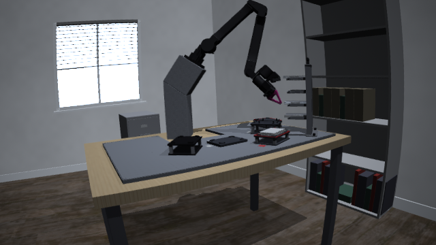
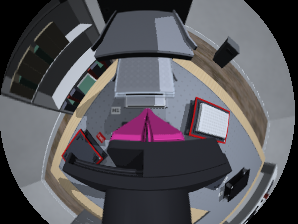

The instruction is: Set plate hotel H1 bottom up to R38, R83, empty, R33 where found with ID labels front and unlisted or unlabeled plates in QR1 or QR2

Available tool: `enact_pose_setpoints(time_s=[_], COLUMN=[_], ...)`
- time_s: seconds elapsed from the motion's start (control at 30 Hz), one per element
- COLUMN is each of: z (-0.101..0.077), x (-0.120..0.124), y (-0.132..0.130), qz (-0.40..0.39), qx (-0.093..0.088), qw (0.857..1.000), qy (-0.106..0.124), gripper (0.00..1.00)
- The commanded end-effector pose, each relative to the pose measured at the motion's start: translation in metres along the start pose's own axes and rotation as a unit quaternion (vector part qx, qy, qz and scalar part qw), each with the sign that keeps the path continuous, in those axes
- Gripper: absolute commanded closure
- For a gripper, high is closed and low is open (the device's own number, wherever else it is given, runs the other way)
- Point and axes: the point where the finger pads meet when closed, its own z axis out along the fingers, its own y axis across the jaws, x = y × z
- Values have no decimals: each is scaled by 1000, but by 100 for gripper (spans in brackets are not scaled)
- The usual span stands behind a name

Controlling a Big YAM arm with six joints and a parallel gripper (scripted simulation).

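The plate hotel (image 1: 300,102) stands at the far right of the grey mat, with several thin shelves sticking out to the left of its post. My gripper (image 1: 276,99) has pink fingers, is shut and empty, and hangs in the air just left of the second shelf from the bottom. In the wrist view the shut fingers (image 2: 148,125) point at the hotel's front (image 2: 143,83), where a pale plate edge shows. A white plate (image 1: 272,131) lies flat on a red-trimmed nest in front of the hotel; it also shows in the wrist view (image 2: 212,120). No ID labels are readable.
A second red-trimmed nest (image 2: 83,149) lies empty. A black nest (image 1: 266,123) stands behind the white plate. A raised black nest (image 1: 184,144) and a flat black nest (image 1: 227,140) sit mid-mat. A bookshelf (image 1: 354,102) stands right behind the hotel.
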Motion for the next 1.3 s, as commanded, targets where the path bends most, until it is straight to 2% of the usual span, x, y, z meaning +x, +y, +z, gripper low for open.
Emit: enact_pose_setpoints(time_s=[0.0,0.2,0.67,0.77,1.27], z=[-7,-10,-31,-29,-51], x=[7,10,30,27,48], y=[7,8,6,8,5], qz=[-1,1,4,5,3], qx=[-8,-9,-7,-9,-6], qw=[1000,1000,1000,1000,1000], qy=[-3,-5,0,-5,2], gripper=[100,100,100,100,100])
